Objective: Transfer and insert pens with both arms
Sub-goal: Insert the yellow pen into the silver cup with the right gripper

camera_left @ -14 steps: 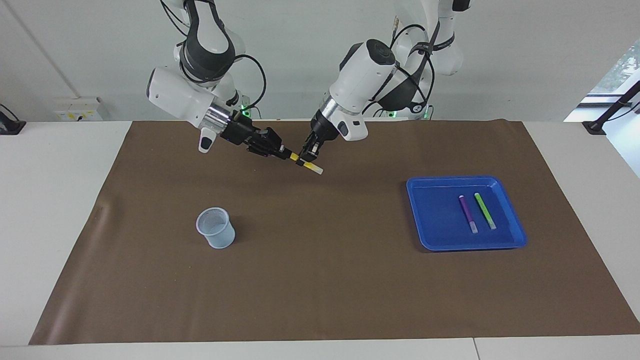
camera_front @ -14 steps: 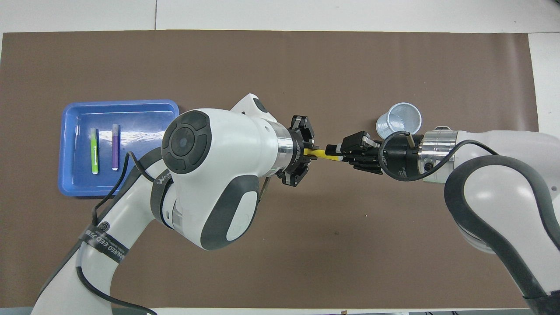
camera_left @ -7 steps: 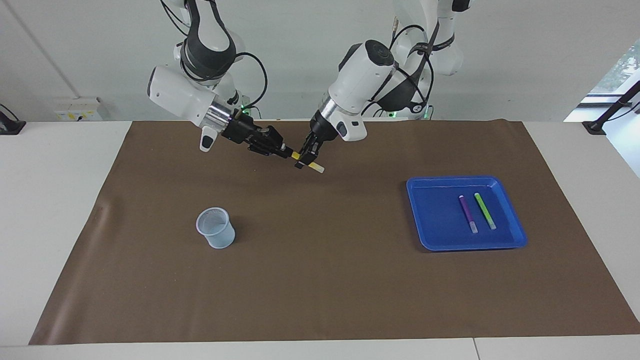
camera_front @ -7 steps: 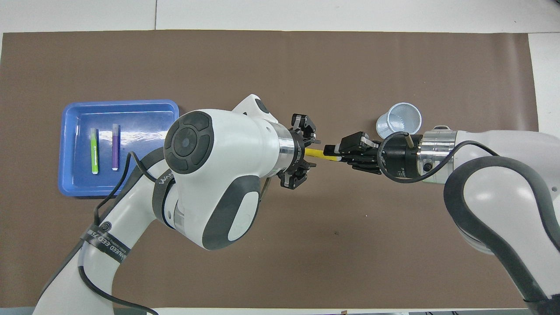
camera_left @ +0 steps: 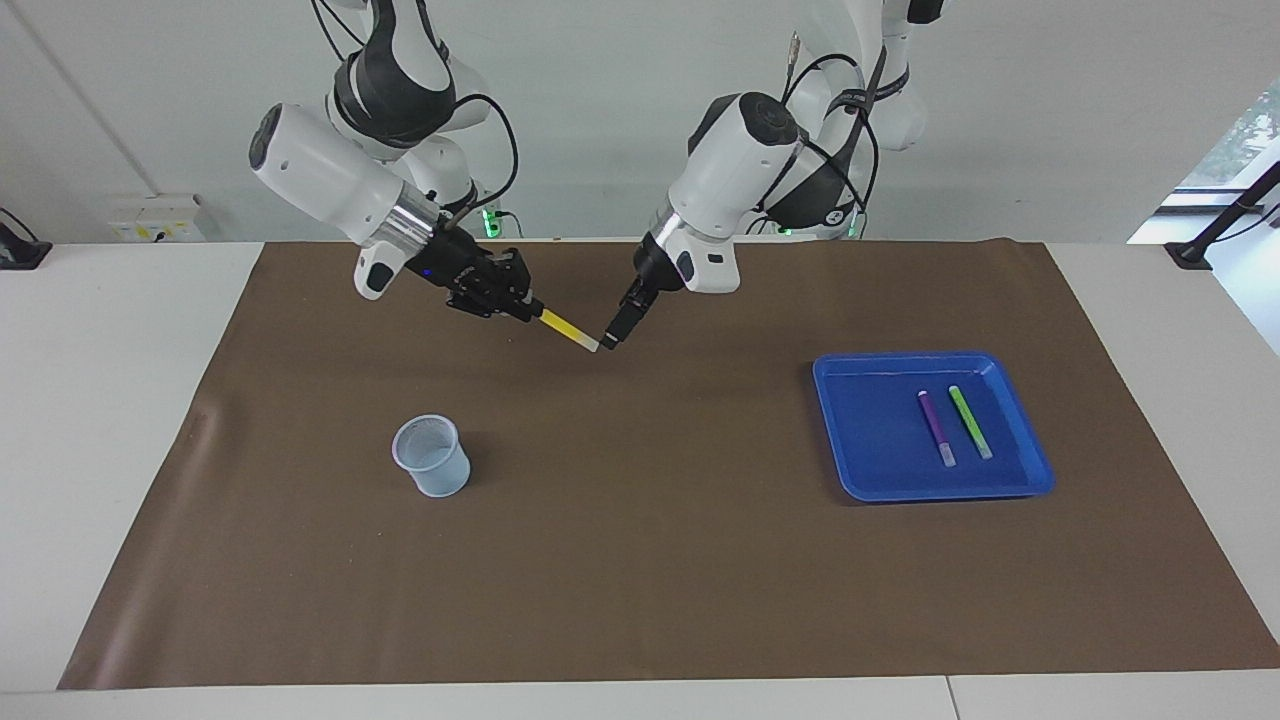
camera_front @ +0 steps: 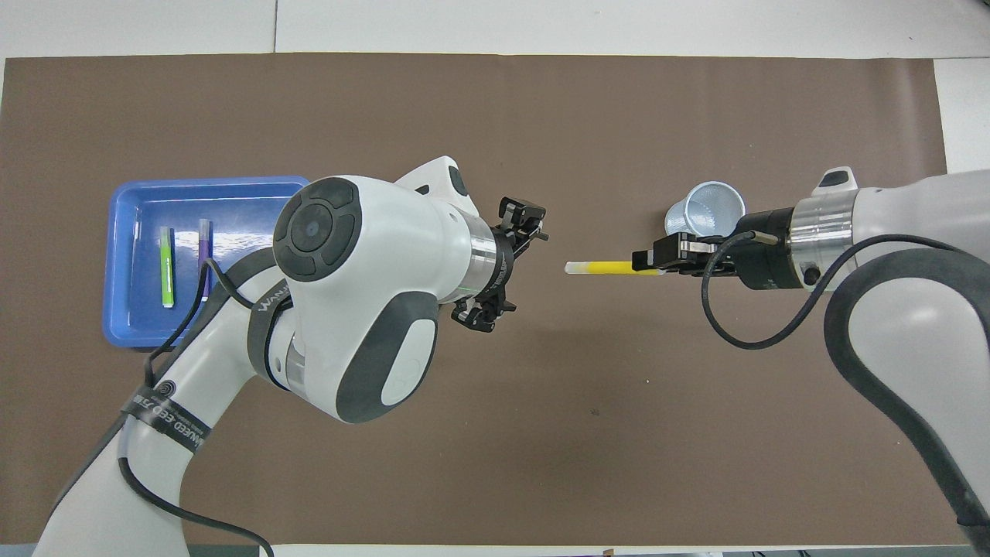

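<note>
Overhead view first, working outward from the robots: the left arm's black two-finger gripper point(camera_front: 506, 267) hangs over bare brown table mat point(camera_front: 495, 433) with its fingers spread wide and nothing between them. Just clear of its tips, toward the right arm's end of the table, lies the pale cap end of the thin yellow marker-like pen point(camera_front: 607, 268), which hangs tilted in the air, touching only the right arm's black two-finger gripper point(camera_front: 657, 261). That gripper's fingertips are pressed together on the pen's other end, so the pen sticks out from it straight toward the empty left gripper, a small gap parting the cap from the left fingers. In the facing view the same pen point(camera_left: 567, 329) slopes down from the right gripper point(camera_left: 528, 312), and the left gripper point(camera_left: 612, 335) stands close beside the cap, apart from it as the overhead view shows. Beside the right gripper, a little farther from the robots, stands a pale blue translucent plastic cup point(camera_front: 705, 210), upright on the mat. Well away from the left gripper, toward the left arm's end of the table, a blue rectangular plastic tray point(camera_front: 124, 325) holds the thin green pen point(camera_front: 166, 266) and the thin purple pen point(camera_front: 204, 246), lying side by side but apart.
</note>
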Available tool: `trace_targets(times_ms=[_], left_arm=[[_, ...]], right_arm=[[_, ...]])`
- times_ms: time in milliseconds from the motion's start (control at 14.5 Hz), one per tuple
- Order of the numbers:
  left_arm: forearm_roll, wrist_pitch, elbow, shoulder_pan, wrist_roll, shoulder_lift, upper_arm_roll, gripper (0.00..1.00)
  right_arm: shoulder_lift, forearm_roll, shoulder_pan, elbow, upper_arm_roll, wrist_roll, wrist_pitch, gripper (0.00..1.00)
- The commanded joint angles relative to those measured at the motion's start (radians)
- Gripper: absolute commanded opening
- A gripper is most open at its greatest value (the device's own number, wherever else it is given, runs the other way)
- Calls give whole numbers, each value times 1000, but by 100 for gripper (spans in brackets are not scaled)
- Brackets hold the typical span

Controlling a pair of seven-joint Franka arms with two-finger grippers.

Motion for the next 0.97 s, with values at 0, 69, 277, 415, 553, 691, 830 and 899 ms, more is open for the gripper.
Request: trace_targets(times_ms=[0, 69, 277, 415, 553, 691, 830, 899], left_arm=[[13, -67, -66, 84, 255, -42, 2, 100], [15, -64, -98, 116, 355, -51, 2, 100], [151, -56, -195, 209, 672, -75, 2, 100], [185, -53, -220, 288, 885, -74, 2, 100], [228, -51, -241, 370, 1076, -72, 2, 100], [295, -47, -256, 455, 1261, -69, 2, 100], [309, -9, -278, 516, 1429, -68, 2, 100], [311, 8, -284, 539, 1469, -63, 2, 100]], right_arm=[[97, -176, -28, 178, 6, -51, -77, 0], [131, -272, -27, 258, 6, -53, -110, 0], [201, -498, -25, 418, 10, -83, -168, 0], [230, -545, -28, 438, 6, -158, -154, 0], [249, -634, -19, 429, 10, -189, -90, 0], [278, -651, -14, 413, 10, -192, -70, 0], [280, -680, -13, 378, 10, -206, -53, 0], [280, -690, -14, 352, 10, -224, -27, 0]])
